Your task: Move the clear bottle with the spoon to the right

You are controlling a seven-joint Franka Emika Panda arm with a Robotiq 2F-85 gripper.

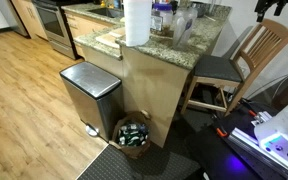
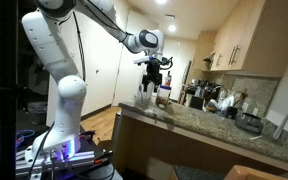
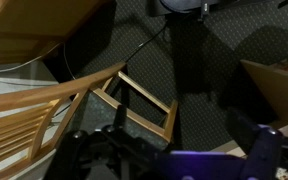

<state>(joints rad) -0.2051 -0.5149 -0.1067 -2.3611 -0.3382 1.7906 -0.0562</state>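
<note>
The clear bottle [image 1: 183,24] stands on the granite counter [image 1: 209,38] next to a jar with a dark blue lid [image 1: 162,16] and a white paper-towel roll [image 1: 136,22]. In an exterior view it shows as a small see-through shape [image 2: 145,98] at the counter's near end. I cannot make out a spoon. My gripper [image 2: 156,80] hangs in the air well to the side of the bottle, apart from it. Its fingers look spread and empty. It also shows at the top edge of an exterior view [image 1: 274,8]. The wrist view shows the floor and a chair.
A wooden chair [image 1: 246,55] stands by the counter's end and takes up the left part of the wrist view [image 3: 74,100]. A steel bin [image 1: 89,92] and a paper bag [image 1: 134,133] sit on the floor. Appliances [image 2: 199,96] and a bowl [image 2: 249,122] stand farther along the counter [image 2: 204,125].
</note>
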